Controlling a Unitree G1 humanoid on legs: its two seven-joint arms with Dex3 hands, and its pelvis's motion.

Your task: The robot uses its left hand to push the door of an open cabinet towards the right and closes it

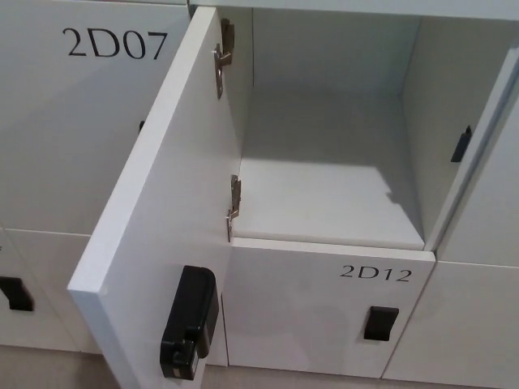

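Note:
A white cabinet door [158, 219] stands wide open, swung out toward me and hinged on the left side of its compartment by two metal hinges [221, 58]. A black lock box [189, 324] is fixed to the door's inner face near its free edge. The open compartment [324, 170] behind it is white and holds nothing. A small black latch plate [461, 144] sits on the compartment's right wall. Neither of my hands shows in the head view.
Closed white locker doors surround the open one: 2D07 [116, 42] at the upper left and 2D12 [375, 273] below, with a black handle [380, 322]. Another black handle [15, 293] shows at the lower left.

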